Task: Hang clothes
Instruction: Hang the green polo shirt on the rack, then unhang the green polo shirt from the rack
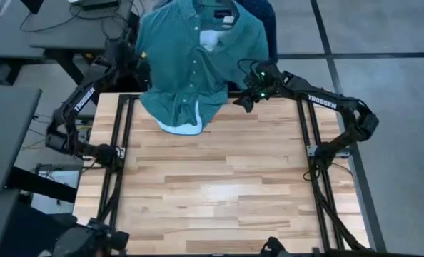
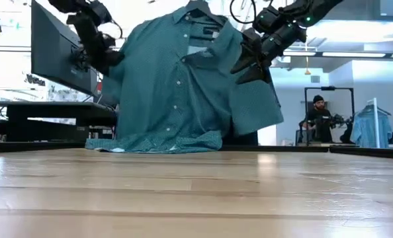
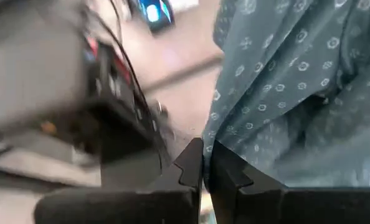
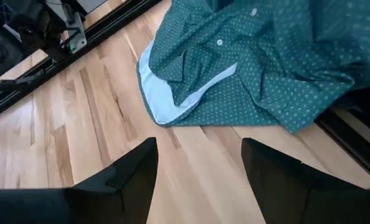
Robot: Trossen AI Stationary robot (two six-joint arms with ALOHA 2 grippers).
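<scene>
Left end effector (image 3: 202, 163): fingers pressed together, clamped on the edge of the teal-green shirt (image 1: 198, 61), at the garment's left side above the far left corner of the tabletop (image 1: 226, 193). In the low view this end effector (image 2: 107, 59) sits raised at the shirt's sleeve side.

Right end effector (image 4: 199, 165): fingers spread apart, holding nothing, hovering above the far edge of the tabletop just beside the shirt's right side; seen from overhead at (image 1: 246, 100) and from table height at (image 2: 249, 63).

Teal-green shirt: suspended upright on a black hanger (image 2: 198, 8) over the far edge of the tabletop, near its middle. Long axis runs vertically, collar uppermost, button placket facing the near edge. The hem (image 4: 172, 102) is bunched on the wood at the far edge, turning up a pale lining. The sleeve nearer the right arm hangs free.

Beyond the tabletop: a person (image 2: 317, 119) seated in the room, and a monitor (image 2: 54, 56) on a desk.
</scene>
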